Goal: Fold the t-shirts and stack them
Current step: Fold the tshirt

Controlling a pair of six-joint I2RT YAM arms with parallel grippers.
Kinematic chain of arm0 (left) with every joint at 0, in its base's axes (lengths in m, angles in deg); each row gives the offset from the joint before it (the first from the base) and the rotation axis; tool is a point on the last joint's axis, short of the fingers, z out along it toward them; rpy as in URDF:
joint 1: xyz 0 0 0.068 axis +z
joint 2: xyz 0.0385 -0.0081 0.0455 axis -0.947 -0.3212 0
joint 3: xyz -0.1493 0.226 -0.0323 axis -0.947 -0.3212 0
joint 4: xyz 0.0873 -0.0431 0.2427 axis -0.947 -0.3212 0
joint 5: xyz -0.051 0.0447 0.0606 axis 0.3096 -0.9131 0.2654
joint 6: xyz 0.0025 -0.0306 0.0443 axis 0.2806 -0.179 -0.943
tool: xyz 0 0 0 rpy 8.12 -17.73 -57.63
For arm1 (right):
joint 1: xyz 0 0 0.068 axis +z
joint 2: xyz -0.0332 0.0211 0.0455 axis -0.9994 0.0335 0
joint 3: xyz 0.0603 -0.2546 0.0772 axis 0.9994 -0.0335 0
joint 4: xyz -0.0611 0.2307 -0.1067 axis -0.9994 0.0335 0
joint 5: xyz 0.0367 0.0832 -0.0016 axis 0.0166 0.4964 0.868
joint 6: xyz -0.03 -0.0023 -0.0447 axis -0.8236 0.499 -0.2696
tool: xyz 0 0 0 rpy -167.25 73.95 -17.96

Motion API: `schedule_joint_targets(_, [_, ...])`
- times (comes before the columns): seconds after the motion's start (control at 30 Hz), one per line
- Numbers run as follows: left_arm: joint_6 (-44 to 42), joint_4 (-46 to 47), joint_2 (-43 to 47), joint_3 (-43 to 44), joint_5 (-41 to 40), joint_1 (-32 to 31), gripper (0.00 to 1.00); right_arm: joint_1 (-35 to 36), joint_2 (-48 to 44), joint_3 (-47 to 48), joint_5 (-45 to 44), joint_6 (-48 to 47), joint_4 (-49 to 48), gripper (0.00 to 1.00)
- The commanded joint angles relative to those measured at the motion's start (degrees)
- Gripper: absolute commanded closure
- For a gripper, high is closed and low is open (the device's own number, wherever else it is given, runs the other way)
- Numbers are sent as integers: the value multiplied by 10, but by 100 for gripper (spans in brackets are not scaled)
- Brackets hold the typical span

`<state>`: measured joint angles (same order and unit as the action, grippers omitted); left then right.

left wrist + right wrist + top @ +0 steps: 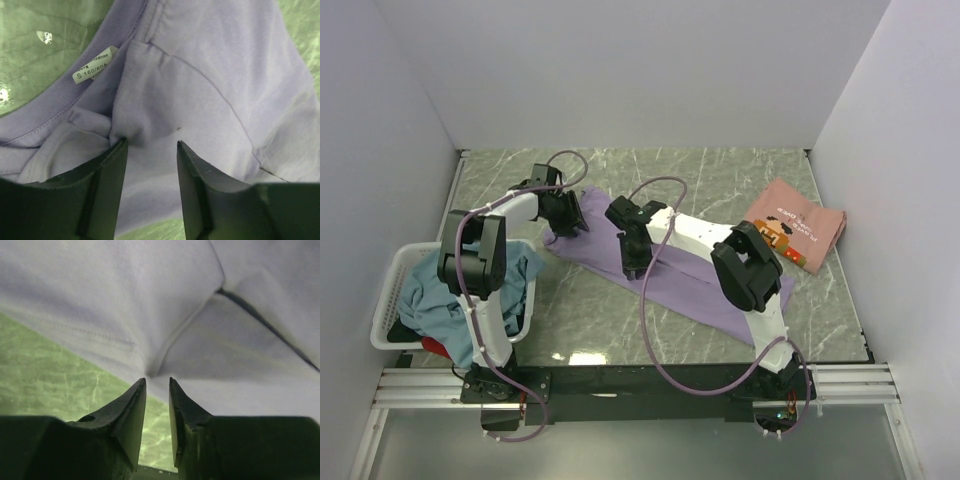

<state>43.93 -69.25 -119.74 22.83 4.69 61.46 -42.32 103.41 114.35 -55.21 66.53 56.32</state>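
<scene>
A lavender t-shirt lies spread in a long band across the middle of the table. My left gripper is over its collar end. In the left wrist view that gripper stands open just above the cloth, with a pucker at the left fingertip and the neck label beyond. My right gripper is at the shirt's near edge. Its jaws are narrowly open, with nothing between them and a cloth pucker just past the tips. A salmon-pink t-shirt lies folded at the right.
A white slatted basket stands at the left edge, holding a teal-blue t-shirt with a red one showing beneath. The green marble tabletop is walled by white panels on three sides.
</scene>
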Motion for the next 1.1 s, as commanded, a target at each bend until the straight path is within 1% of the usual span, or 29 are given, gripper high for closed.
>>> schedule_joint_targets(0.0, [-24,11,49,12,1,1,49,3,-68,25,-18,-9,24,66])
schedule_joint_targets(0.13, [-26,-6,84,41,7,1,46,3,-88,37,-35,-22,23,66])
schedule_joint_targets(0.23, [-28,-34,107,39,0,1,45,-5,-94,38,-45,-28,20,66])
schedule_joint_targets(0.3, [-19,-69,110,37,1,1,44,-15,-97,24,-41,-30,10,66])
schedule_joint_targets(0.4, [4,-83,114,6,17,1,46,-45,-113,-15,-34,-33,-12,66])
schedule_joint_targets(0.43, [8,-80,115,-18,14,1,46,-65,-126,-37,-31,-33,-17,66])
schedule_joint_targets(0.53, [12,-81,119,-48,-7,1,46,-96,-150,-84,-21,-37,-41,66])
schedule_joint_targets(0.57, [11,-81,111,-51,-8,1,45,-118,-156,-96,-21,-38,-46,66])
schedule_joint_targets(0.8, [22,-51,47,-33,24,1,45,-207,-200,-207,-21,-59,-94,66])
schedule_joint_targets(0.9, [22,-41,-1,-17,21,2,46,-232,-206,-247,2,-76,-112,66])
schedule_joint_targets(1.07, [22,-42,-72,25,9,3,46,-238,-194,-283,16,-88,-115,67])
